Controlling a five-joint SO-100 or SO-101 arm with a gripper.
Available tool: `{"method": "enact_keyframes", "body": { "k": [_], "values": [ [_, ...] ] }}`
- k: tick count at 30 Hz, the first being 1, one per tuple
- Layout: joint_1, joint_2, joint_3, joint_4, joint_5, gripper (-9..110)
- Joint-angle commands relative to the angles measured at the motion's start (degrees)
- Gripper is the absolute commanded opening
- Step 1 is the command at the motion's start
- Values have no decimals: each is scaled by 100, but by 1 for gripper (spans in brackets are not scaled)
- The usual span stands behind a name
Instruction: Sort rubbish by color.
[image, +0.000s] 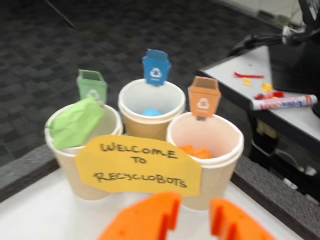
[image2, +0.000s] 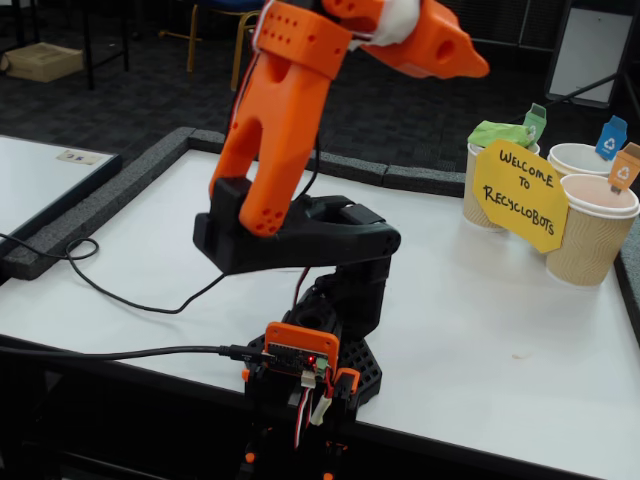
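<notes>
- Wrist view, left to right: three paper cups grouped at the far edge of the white table (image: 35, 210), yellow sign (image: 138, 165) across their fronts.
- Left cup (image: 65, 150): green lump (image: 76, 122) sits on top, sticking up above the rim, leaning left. Green bin tag (image: 92, 86) behind it.
- Middle cup (image: 151, 107), further back: blue lump (image: 151, 112) low inside, only its top shows. Blue bin tag (image: 156, 67) on the far rim.
- Right cup (image: 220, 150): orange lump (image: 196, 151) down inside, partly hidden by the near rim. Orange bin tag (image: 204, 99) on its far rim.
- Gripper (image: 195, 217): two orange fingers at the bottom edge, apart, clear gap between them, nothing held. Near side of the cups, not touching them.
- Far right in wrist view: second desk (image: 280, 120) with a marker (image: 284, 102) and small red and yellow scraps.
- Fixed view: arm (image2: 290, 130) raised on its base, left of centre; cups at the far right of the table; green lump (image2: 503, 133) visible on the leftmost cup, other two lumps hidden by the cup walls.
</notes>
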Motion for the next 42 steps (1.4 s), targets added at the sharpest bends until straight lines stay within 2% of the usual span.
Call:
{"method": "enact_keyframes", "body": {
  "k": [1, 12, 21, 32, 42],
  "values": [
    [-422, 97, -554, 70, 211, 0],
    [-1731, 492, -536, 158, 791, 0],
    [-3111, 492, -281, -9, 1775, 0],
    [-3867, 492, 1652, -1134, 2646, 0],
    [-3621, 483, 4500, -3296, 4069, 0]
  ]
}}
